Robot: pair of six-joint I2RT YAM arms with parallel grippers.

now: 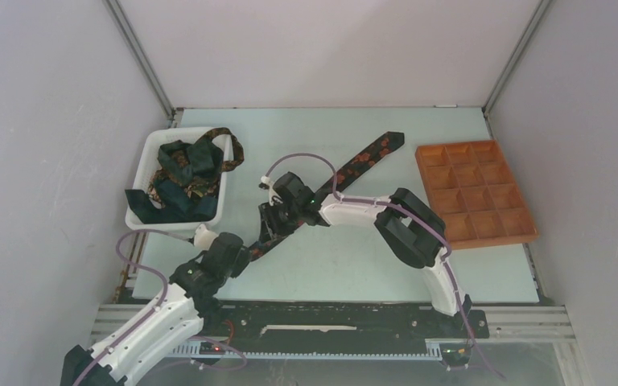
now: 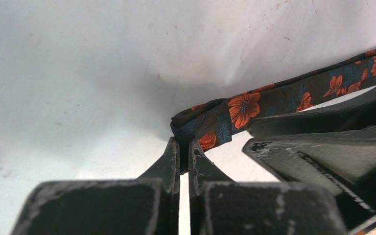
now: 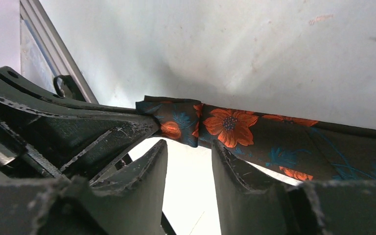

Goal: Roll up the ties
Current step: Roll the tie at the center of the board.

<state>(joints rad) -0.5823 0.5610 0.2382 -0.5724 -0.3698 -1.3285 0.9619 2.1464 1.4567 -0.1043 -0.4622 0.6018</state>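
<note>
Where the tie (image 2: 245, 105) folds, left jaws pinching it, right jaws parted.

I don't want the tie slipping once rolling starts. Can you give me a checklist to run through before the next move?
1. Left gripper pinched on the narrow end of the tie: ok.
2. End doubled over as a starter fold: ok.
3. Right gripper open, right beside that fold: ok.
4. Right fingers touching the fabric: cannot tell.
5. Rest of the tie lying straight on the table, apart from the tray: ok.
</note>
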